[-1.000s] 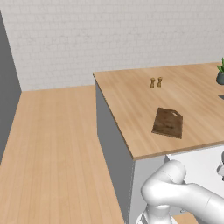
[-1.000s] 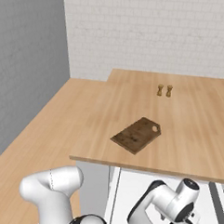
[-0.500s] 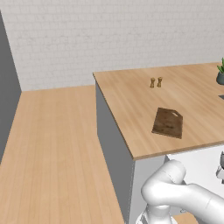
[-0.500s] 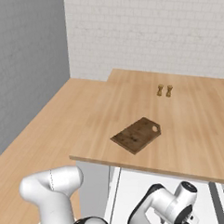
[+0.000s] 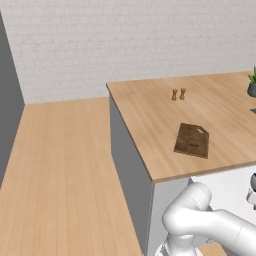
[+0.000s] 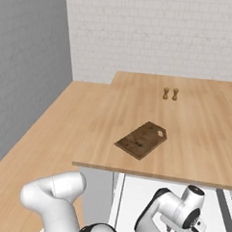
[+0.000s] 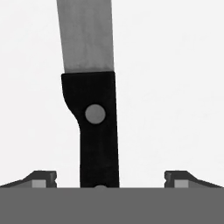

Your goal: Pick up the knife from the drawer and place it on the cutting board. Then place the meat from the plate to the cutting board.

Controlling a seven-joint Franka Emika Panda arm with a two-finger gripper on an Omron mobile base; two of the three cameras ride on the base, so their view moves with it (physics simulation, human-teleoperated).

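In the hand view the gripper (image 7: 109, 181) is seen spread wide, its two fingertips (image 7: 41, 178) set well apart on either side of the knife (image 7: 94, 109) with clear gaps to both and nothing clamped. The knife lies flat on the white floor of the drawer (image 7: 175, 78), its long axis running straight up the view: black handle between the tips, grey blade pointing away. Bare white floor is left on both sides of it. In the base views the cutting board (image 5: 192, 140) is seen on the wooden counter (image 5: 150, 115), near the front edge, with two small brown shakers (image 5: 178, 94) farther back and a potted plant (image 5: 251, 84) at the far right
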